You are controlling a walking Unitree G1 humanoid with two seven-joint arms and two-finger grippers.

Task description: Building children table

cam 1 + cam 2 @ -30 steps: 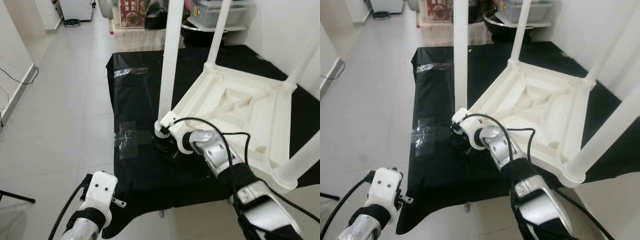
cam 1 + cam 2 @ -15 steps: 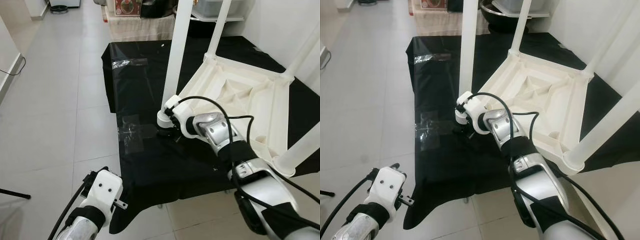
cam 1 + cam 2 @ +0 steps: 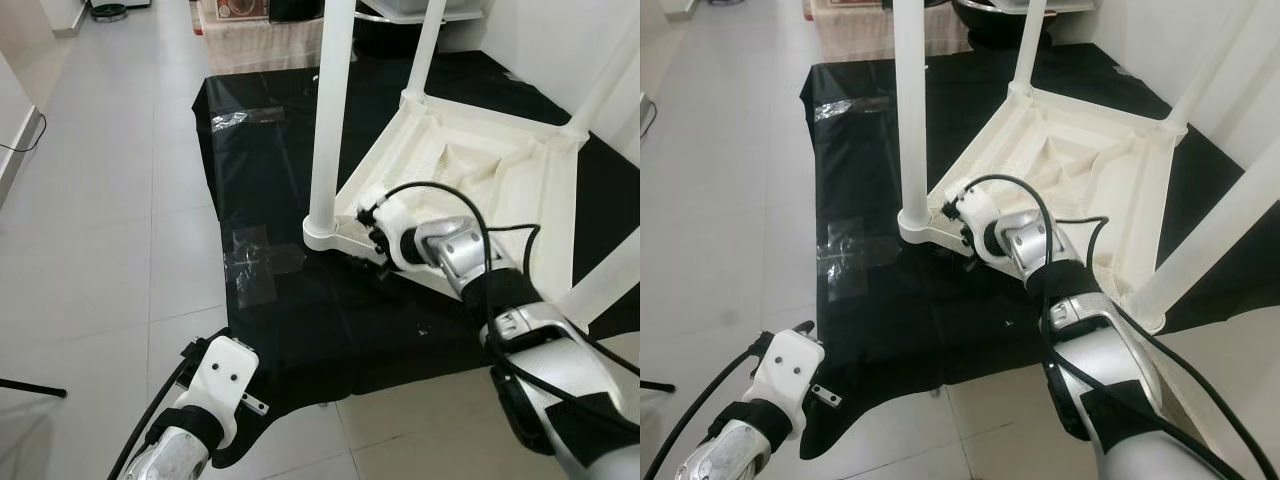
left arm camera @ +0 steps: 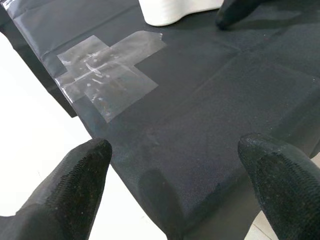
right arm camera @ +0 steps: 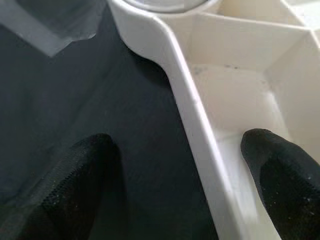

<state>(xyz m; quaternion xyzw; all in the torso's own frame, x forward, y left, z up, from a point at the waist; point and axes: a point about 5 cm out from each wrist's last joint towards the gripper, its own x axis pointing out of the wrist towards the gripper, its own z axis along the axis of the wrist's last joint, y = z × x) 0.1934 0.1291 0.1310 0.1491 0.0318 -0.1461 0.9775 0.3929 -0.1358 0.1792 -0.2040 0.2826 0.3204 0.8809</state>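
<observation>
A white plastic children's table [image 3: 480, 170] lies upside down on a black mat [image 3: 270, 160], its legs pointing up. The near-left leg [image 3: 330, 120] stands in its corner socket. My right gripper [image 5: 182, 170] is low at that corner, just right of the socket. It is open and straddles the table's rim [image 5: 195, 115]: one finger rests over the mat, the other inside the underside. My left gripper [image 4: 175, 165] hovers open over the mat's near edge, holding nothing.
A cross of clear tape [image 3: 255, 265] sticks to the mat near the leg. Grey tiled floor [image 3: 100, 200] stretches to the left as far as a wall. Boxes [image 3: 240, 15] and a tub stand behind the mat. Three more legs rise at the other corners.
The camera has shifted. My right gripper has moved from in front of the leg's base to the right, onto the rim beside the socket. The left arm has stayed low.
</observation>
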